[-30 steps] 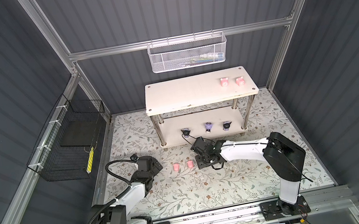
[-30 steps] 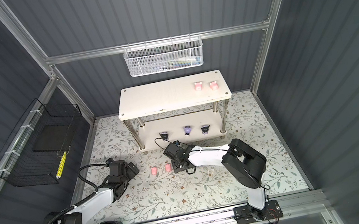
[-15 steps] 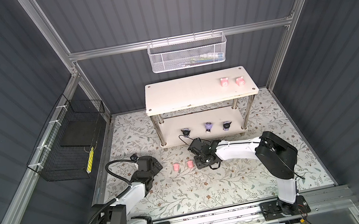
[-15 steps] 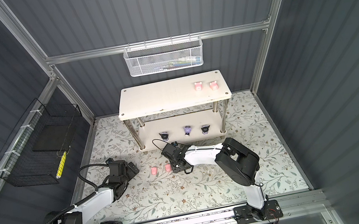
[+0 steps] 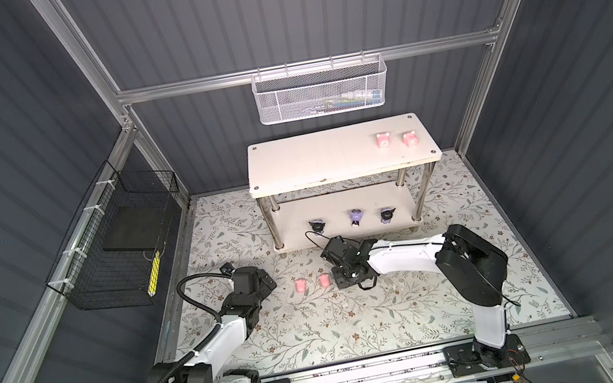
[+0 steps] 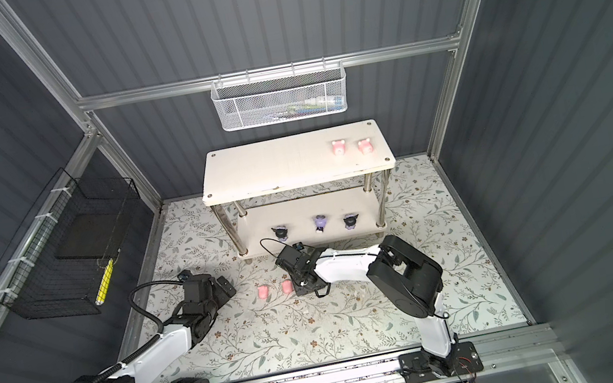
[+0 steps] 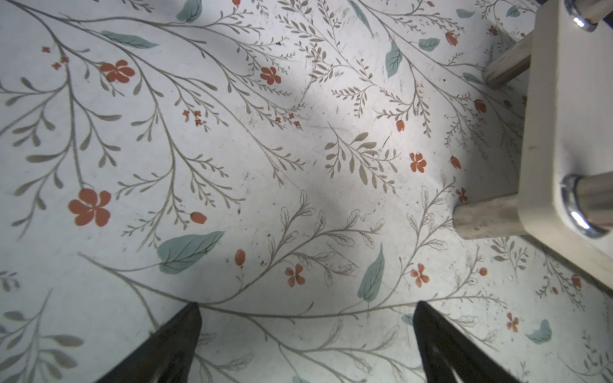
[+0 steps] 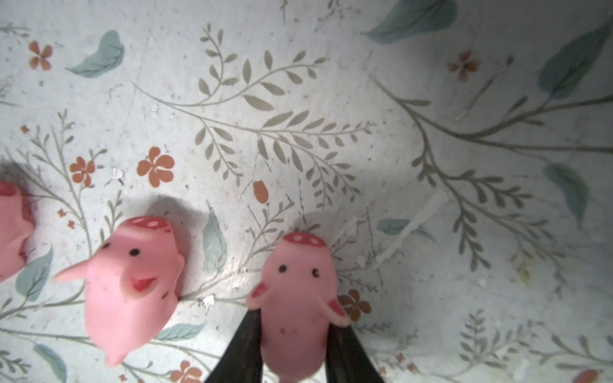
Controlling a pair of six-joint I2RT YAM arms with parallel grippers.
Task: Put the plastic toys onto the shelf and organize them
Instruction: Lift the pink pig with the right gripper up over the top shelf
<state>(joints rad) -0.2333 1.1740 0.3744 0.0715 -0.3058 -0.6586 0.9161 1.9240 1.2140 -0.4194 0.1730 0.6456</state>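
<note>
Right tool (image 8: 295, 320): clenched on pig 1 (image 8: 298, 285). Its 2 dark fingers (image 8: 245, 345) press the flanks just behind the ears, and the snout points away from the wrist. Pig 1 sits in the lower centre of the right wrist view, over the floral counter (image 8: 431, 132). I cannot tell whether it has left the surface. Judgement: gripping across the narrow body keeps the ears free and stops the toy from rolling.

Pig 2 (image 8: 132, 285) lies tipped on its side just left of pig 1, not touching it. Pig 3 (image 8: 11, 228) is cut off by the left edge.

Shelf (image 5: 332, 154): centre of a top view. At the right end of the upper tier stand 2 pink pigs (image 5: 383, 140), side by side. Along the front of the lower tier stand 3 figurines (image 5: 356, 216) in a row, the outer two dark and the middle one light purple. Judgement: the sorting is by kind, pink above and dark and purple below, so pig 1 likely belongs beside the upper pair.

Left tool (image 7: 306, 306): released and empty, over bare counter near a shelf foot. Judgement: it is parked clear of the right arm's path.

Risk: pig 2 lies close to a finger, so a straight lift is safest.
</note>
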